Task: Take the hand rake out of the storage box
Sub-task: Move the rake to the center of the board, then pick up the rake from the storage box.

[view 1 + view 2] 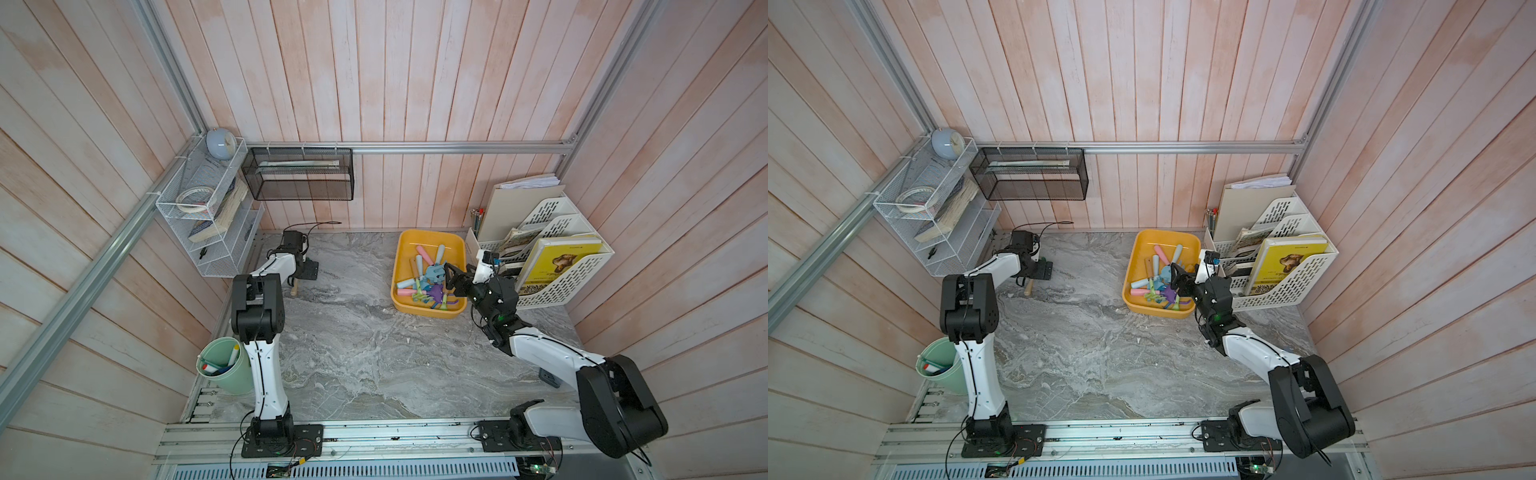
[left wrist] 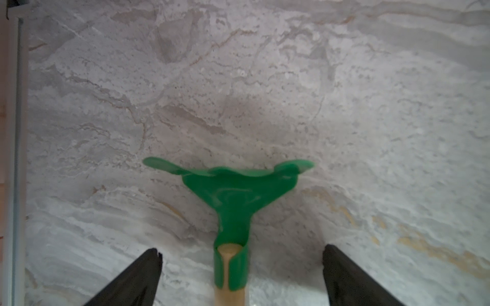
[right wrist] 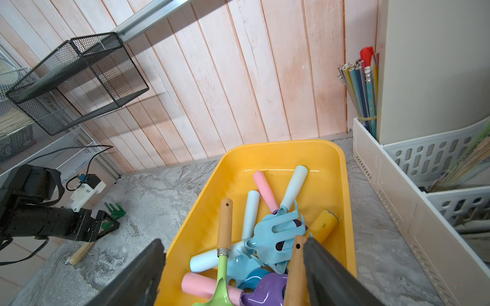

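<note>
A green hand rake (image 2: 233, 190) with a wooden handle (image 1: 294, 289) lies flat on the marble table at the far left, outside the storage box. My left gripper (image 2: 241, 250) is open, a finger on either side of the handle and clear of it. In both top views the yellow storage box (image 1: 405, 249) (image 1: 1142, 245) sits at the back right and holds several garden tools, among them a light blue hand rake (image 3: 278, 230). My right gripper (image 3: 233, 242) hangs open at the box's right edge, holding nothing.
A white file rack (image 1: 561, 266) with books stands just right of the box, with pencils (image 3: 363, 92) in its end pocket. A black mesh basket (image 1: 299, 174) and a white wire shelf (image 1: 208, 216) hang on the walls. A green cup (image 1: 224, 370) stands at the front left.
</note>
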Action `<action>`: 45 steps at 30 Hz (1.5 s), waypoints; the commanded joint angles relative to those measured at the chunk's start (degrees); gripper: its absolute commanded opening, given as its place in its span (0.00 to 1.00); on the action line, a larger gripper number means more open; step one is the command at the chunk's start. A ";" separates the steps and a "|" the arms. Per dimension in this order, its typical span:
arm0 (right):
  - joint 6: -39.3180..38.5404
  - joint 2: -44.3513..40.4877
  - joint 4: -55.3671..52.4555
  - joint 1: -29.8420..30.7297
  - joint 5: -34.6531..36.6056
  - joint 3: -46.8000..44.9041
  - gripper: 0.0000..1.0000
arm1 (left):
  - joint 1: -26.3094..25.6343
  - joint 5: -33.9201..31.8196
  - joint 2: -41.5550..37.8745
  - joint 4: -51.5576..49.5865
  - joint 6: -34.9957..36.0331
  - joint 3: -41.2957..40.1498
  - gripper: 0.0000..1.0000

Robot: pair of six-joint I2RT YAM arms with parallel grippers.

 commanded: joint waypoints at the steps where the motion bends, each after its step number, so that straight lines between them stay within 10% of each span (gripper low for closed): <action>1: 0.00 0.24 -0.93 -0.31 -0.60 1.65 0.84 | -3.30 -6.94 -7.23 -1.36 -4.03 0.25 1.00; 10: 2.02 0.93 -4.21 -2.38 -0.06 2.69 0.86 | -18.49 0.27 -21.98 9.76 -24.73 -6.63 1.00; 20: 7.12 -4.63 -6.91 -6.28 2.90 -1.18 0.86 | -36.22 8.07 3.57 6.40 -18.17 24.68 1.00; 25: 6.04 -8.82 -6.31 -6.62 5.28 -4.26 0.86 | -36.95 2.32 16.53 -9.29 -20.32 44.36 1.00; 34: 6.68 -7.90 -5.69 -7.71 4.30 -4.71 0.86 | -36.83 2.53 15.96 -6.20 -32.76 35.75 0.90; 45: 7.56 -6.55 -5.16 -8.36 2.77 -4.67 0.86 | -37.68 6.43 17.07 -5.08 -33.46 34.23 0.52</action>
